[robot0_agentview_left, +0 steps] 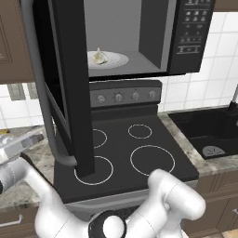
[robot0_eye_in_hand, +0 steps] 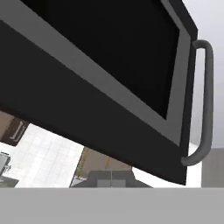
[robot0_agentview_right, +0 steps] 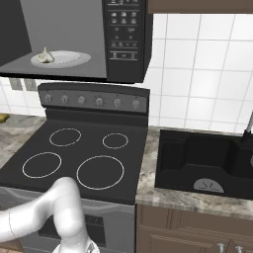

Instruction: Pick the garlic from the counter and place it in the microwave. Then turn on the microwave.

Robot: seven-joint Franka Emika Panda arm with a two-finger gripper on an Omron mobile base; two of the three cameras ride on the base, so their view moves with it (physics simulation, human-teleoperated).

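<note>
The garlic (robot0_agentview_left: 99, 56) (robot0_agentview_right: 46, 55) lies on a white plate (robot0_agentview_left: 118, 59) (robot0_agentview_right: 69, 59) inside the open microwave (robot0_agentview_left: 195, 32) (robot0_agentview_right: 123, 39). The microwave door (robot0_agentview_left: 69, 93) (robot0_eye_in_hand: 100, 57) stands swung out over the left side of the stovetop, its grey bar handle (robot0_agentview_left: 42, 102) (robot0_eye_in_hand: 205, 100) on the outer face. My gripper (robot0_agentview_left: 39, 138) (robot0_eye_in_hand: 111, 178) is low at the left, just outside the door near the handle's lower end. It is shut with nothing in it and faces the door's dark window. The counter (robot0_agentview_left: 44, 160) (robot0_agentview_right: 15, 133) lies below it.
A black stovetop (robot0_agentview_left: 135, 153) (robot0_agentview_right: 74, 158) with white rings sits under the microwave, with a knob panel behind it. A black sink (robot0_agentview_left: 209, 135) (robot0_agentview_right: 202, 163) lies to the right. A small yellow-brown block (robot0_agentview_left: 3, 131) (robot0_agentview_right: 2, 117) rests on the left counter.
</note>
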